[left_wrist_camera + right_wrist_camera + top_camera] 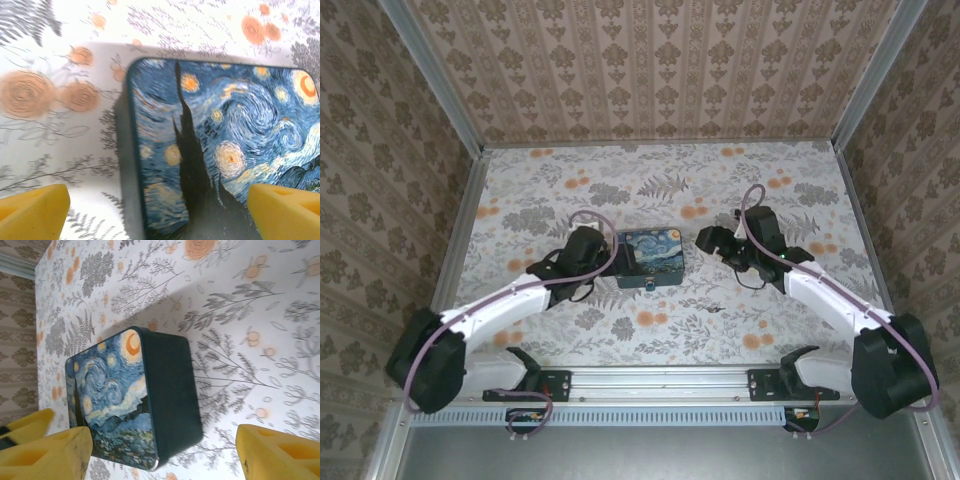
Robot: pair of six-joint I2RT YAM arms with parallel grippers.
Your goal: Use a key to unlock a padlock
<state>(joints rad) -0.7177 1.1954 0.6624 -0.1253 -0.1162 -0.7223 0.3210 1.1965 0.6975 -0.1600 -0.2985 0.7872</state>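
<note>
L end effector (157, 212) spread by box (225, 125), R end effector (160, 440) spread — opposite

painted box (653, 256) mid-table, left gripper (618, 252) and right gripper (706, 240) flanking it, open tabletop (650, 185) beyond

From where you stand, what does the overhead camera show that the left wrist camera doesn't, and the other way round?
Overhead adds: the left arm and right arm, the left gripper at the left end of the painted box, the right gripper apart from it, and the patterned walls. Left wrist adds: its yellow fingertips spread wide, and the lid's swirls and stars up close. Both share the box and the flowered tablecloth.
</note>
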